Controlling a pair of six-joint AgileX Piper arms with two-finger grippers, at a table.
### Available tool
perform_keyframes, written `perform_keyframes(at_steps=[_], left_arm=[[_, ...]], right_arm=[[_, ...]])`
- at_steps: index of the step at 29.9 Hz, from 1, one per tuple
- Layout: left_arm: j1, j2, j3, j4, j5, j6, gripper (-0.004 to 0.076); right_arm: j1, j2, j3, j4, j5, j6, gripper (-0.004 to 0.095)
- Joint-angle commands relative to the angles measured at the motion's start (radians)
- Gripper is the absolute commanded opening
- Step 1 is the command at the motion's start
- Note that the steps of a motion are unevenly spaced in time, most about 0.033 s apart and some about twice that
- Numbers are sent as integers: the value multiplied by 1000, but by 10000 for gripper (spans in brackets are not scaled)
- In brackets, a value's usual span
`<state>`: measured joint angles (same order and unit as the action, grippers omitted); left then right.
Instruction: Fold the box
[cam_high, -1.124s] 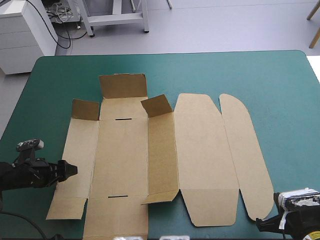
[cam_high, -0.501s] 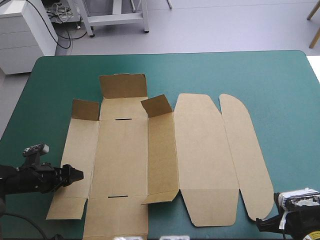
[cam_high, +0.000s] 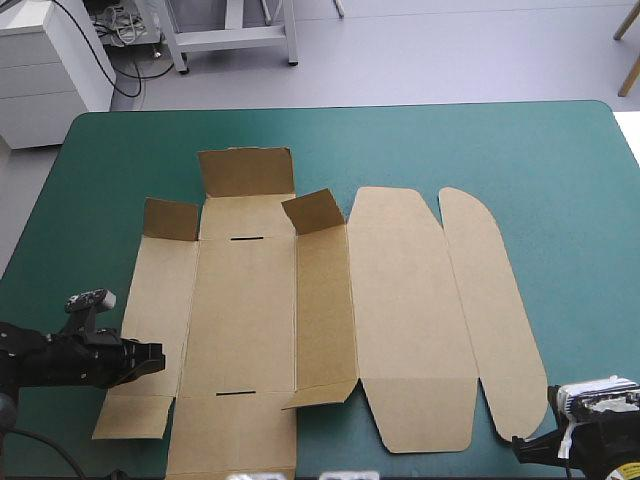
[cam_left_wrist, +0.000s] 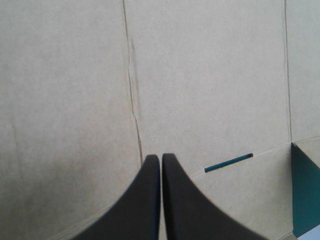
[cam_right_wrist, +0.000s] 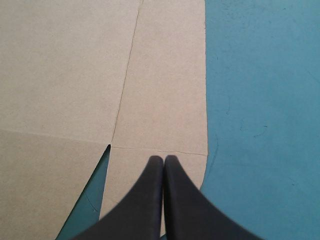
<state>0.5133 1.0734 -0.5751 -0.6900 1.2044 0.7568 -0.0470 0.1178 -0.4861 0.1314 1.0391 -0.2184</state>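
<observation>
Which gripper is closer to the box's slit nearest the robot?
Left. The left gripper is over the box's left panel, beside the near slit; the right gripper is at the box's near right corner.

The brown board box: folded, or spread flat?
Mostly spread flat: the brown board box lies unfolded; only a few small flaps stand up.

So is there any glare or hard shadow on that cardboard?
High view: light is even, no glare on the box; its raised flaps look darker. Left wrist view: box evenly lit, no hard shadow. Right wrist view: same, teal-green cover matte.
</observation>
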Motion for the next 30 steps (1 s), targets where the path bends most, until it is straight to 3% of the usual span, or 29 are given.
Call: perform_keyframes(at_steps=[1,16,30], left_arm=[[-6,-14,-18,-56,14,-2,-8],[-6,-14,-18,-58,-70,-2,-8],[-6,-14,-100,-154,-64,15,-8]], right_arm=[[1,15,-25,0,-66,-2,-21],[1,15,-25,0,-66,-2,-21],[1,15,-25,-4,-66,-2,-22]])
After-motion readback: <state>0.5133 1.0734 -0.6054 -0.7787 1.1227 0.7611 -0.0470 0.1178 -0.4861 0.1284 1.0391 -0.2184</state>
